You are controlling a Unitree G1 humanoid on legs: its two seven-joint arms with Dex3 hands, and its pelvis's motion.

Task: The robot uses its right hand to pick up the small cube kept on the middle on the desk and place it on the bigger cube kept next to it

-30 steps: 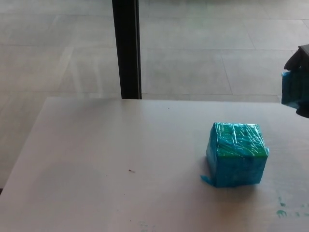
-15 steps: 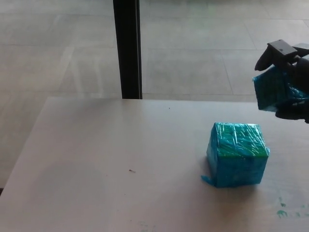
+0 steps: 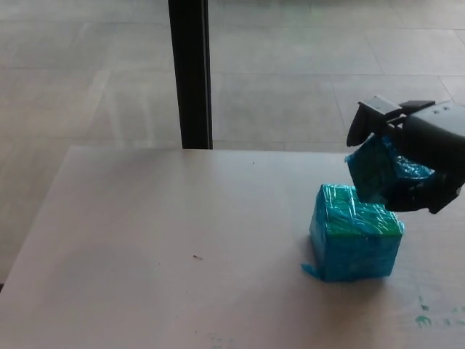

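**Small cube held over the big cube**

Small cube (image 3: 378, 169), wrapped in shiny teal-blue film, is in the air, not touching the desk. It is tilted, one corner pointing down twd the top of the big cube (image 3: 356, 233). Its lower corner is just above the back-right part of that top face; I cannot tell if they touch or if a thin gap remains.

Right hand (image 3: 414, 156) comes in from the right edge of the pic and pinches the small cube: one black finger (image 3: 367, 116) hooks over the upper left side of the cube, and the other black parts press from the right and from under. Only the left and middle part of the small cube shows, the rest is covered by the hand.

Big cube has the same teal wrap w/ a greener top and stands flat on the desk (image 3: 167, 247), in the right half. A small flap of film sticks out at its bottom left corner.

Desk is pale and plain, w/ a tiny dark speck (image 3: 196, 257) nr the middle and some green marks (image 3: 423, 314) at the bottom right. Behind the desk is a grey tiled floor (image 3: 290, 65) and a black upright post (image 3: 190, 73). Left hand doesn't show.
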